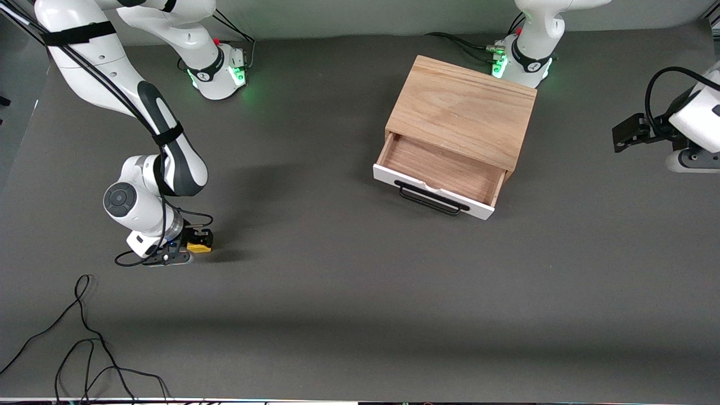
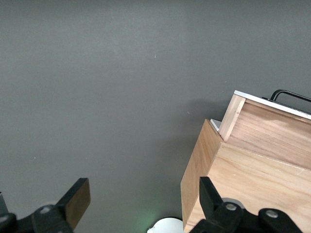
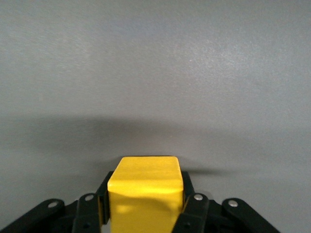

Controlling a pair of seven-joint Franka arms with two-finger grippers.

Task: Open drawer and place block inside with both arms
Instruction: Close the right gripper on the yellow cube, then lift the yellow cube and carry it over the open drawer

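Note:
The drawer (image 1: 444, 174) stands pulled open from the light wooden cabinet (image 1: 464, 109), its wooden inside bare, its white front and black wire handle (image 1: 432, 198) toward the front camera. The yellow block (image 1: 199, 244) sits low at the table surface toward the right arm's end. My right gripper (image 1: 198, 241) is shut on the block (image 3: 145, 191), a finger pressed to each side. My left gripper (image 1: 633, 132) is open and empty, held up at the left arm's end of the table; in the left wrist view (image 2: 145, 199) it shows the cabinet (image 2: 252, 184) beside one finger.
Loose black cables (image 1: 84, 349) lie on the dark mat near the front edge at the right arm's end. The arms' green-lit bases (image 1: 222, 70) stand along the far edge, one (image 1: 520, 59) right by the cabinet.

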